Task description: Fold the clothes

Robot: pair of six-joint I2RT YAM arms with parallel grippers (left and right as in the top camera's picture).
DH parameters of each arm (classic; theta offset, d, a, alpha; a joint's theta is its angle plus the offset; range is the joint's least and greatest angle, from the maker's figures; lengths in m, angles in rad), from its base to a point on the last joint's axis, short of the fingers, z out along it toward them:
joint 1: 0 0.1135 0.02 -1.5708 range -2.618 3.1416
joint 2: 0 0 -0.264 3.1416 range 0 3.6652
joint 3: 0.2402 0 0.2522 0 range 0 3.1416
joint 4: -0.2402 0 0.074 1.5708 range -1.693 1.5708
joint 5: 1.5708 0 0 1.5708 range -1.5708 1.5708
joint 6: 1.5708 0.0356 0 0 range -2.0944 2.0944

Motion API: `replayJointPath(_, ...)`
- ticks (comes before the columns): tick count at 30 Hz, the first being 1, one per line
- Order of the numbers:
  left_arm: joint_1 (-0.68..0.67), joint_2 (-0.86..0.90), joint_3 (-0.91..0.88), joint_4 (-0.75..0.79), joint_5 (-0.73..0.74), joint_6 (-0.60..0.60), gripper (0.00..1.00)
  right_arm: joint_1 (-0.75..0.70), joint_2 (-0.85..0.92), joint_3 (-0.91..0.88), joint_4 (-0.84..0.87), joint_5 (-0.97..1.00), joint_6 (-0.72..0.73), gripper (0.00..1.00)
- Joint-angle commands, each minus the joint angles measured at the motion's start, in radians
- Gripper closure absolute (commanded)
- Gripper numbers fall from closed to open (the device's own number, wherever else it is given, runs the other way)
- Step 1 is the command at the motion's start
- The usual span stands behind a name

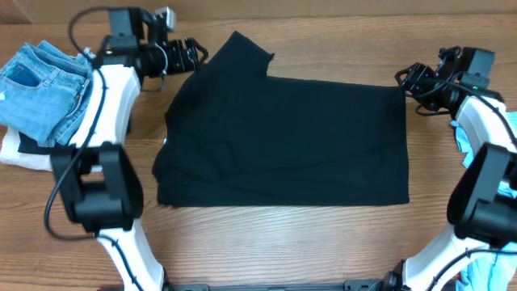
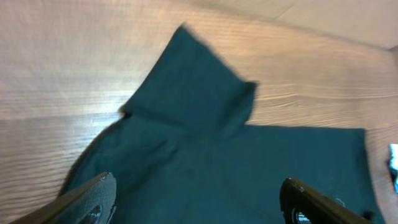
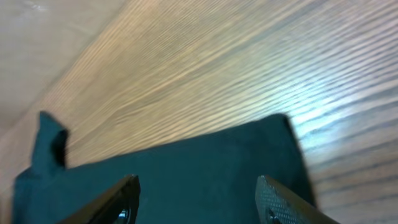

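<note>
Nearest the robot, the wood-grain bench (image 1: 266,242) runs up to the near hem of the black garment (image 1: 283,137). The garment lies spread across the middle, roughly a rectangle, with one sleeve (image 1: 246,52) jutting off its far left corner. To its left sits a stack of folded jeans (image 1: 40,85) on something white (image 1: 20,153). At the far edge, the left claw (image 1: 187,55) hangs just beside the sleeve. The right claw (image 1: 408,78) is just beside the far right corner. Both are spread wide, with nothing in them.

The step in hand looks like taking that far edge to bring it toward the near hem. To do it well, each claw should close on its own corner and lift evenly, so the edge stays straight. The sleeve probably wants tucking inward, or it will poke out of the fold.

The wrist views show what the overhead cannot — cloth lying untouched beneath the open fingers (image 2: 93,199), and the right corner flat and crisp. There the fabric reads dark teal. Only the overhead gives the whole outline and the jeans.
</note>
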Motion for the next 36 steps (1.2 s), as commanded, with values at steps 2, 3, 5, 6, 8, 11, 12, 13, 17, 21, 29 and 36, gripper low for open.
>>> replayJointPath(2, -0.007, 0.092, 0.006, 0.006, -0.005, -0.035, 0.11, -0.013, 0.113, 0.017, 0.107, 0.086, -0.005, 0.36)
replayJointPath(3, -0.007, 0.094, 0.006, 0.006, -0.008, -0.022, 0.1, -0.014, 0.13, 0.017, 0.122, 0.085, -0.005, 0.36)
replayJointPath(5, -0.007, 0.094, 0.006, 0.011, -0.014, -0.017, 0.1, -0.014, 0.162, 0.017, 0.147, 0.081, -0.005, 0.36)
replayJointPath(6, -0.007, 0.094, 0.006, 0.007, -0.014, -0.017, 0.1, -0.009, 0.179, 0.017, 0.15, 0.081, -0.004, 0.36)
replayJointPath(8, -0.007, 0.094, 0.006, 0.007, -0.014, -0.017, 0.1, 0.002, 0.202, 0.017, 0.15, 0.074, -0.005, 0.38)
replayJointPath(11, -0.007, 0.094, 0.006, 0.003, -0.012, -0.018, 0.1, 0.02, 0.206, 0.017, 0.158, 0.045, -0.005, 0.42)
replayJointPath(12, -0.007, 0.094, 0.006, 0.002, -0.004, -0.018, 0.1, 0.022, 0.206, 0.017, 0.16, 0.023, -0.006, 0.45)
replayJointPath(13, -0.007, 0.094, 0.006, 0.0, -0.004, -0.018, 0.1, 0.022, 0.206, 0.017, 0.159, -0.013, -0.008, 0.51)
replayJointPath(17, -0.007, 0.094, 0.006, -0.012, -0.005, -0.018, 0.1, 0.014, 0.2, 0.018, 0.131, -0.032, -0.008, 0.96)
replayJointPath(21, -0.007, 0.094, 0.006, -0.004, -0.009, -0.006, 0.1, 0.001, 0.061, 0.018, -0.01, -0.103, -0.056, 0.96)
replayJointPath(29, -0.007, 0.094, 0.006, -0.002, -0.008, -0.006, 0.1, 0.004, -0.217, 0.018, -0.384, -0.164, -0.062, 0.96)
replayJointPath(36, -0.007, 0.094, 0.006, -0.018, -0.004, 0.014, 0.09, 0.056, -0.216, 0.015, -0.68, -0.014, -0.102, 0.96)
